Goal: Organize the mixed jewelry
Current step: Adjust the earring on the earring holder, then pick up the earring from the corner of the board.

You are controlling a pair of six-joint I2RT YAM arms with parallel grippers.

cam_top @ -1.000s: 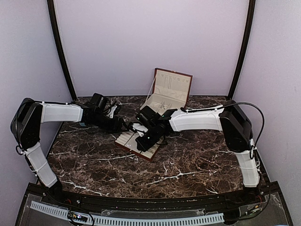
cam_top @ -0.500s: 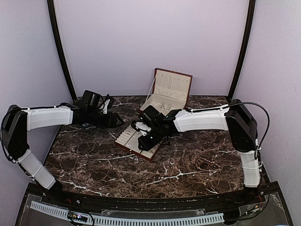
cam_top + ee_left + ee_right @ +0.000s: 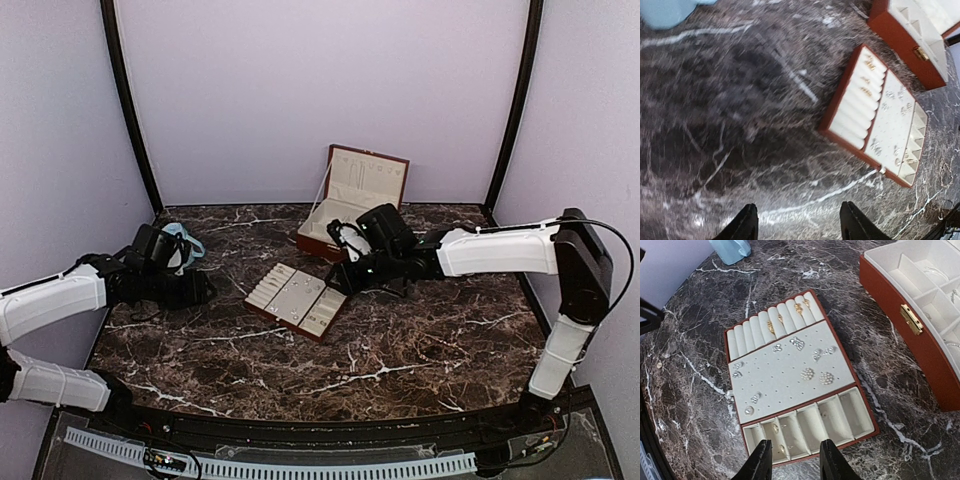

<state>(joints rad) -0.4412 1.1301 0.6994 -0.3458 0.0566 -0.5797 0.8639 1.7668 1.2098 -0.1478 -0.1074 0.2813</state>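
Dark brown marble table point(image 3: 400, 350), white veins, glossy top. Pale lilac walls point(image 3: 320, 90) close three sides. Two black poles point(image 3: 130, 110) slant up the back corners. Light soft, even.

Glossy marble tbl point(image 3: 685, 355), matt cream tray point(image 3: 785, 385), metallic jewelry point(image 3: 826, 377)

Left of tray point(image 3: 297, 301): bare table point(image 3: 400, 350), free as far as the left gripper point(image 3: 205, 288).
Far left of tray: blue cup point(image 3: 182, 243) near the wall, well apart.
Behind tray: hinged box point(image 3: 352, 205) stands open with its lid upright; only a narrow gap between them.
Far right corner of tray: right gripper point(image 3: 340, 280) hangs just beside it.
In front of tray: wide free table up to the near edge.
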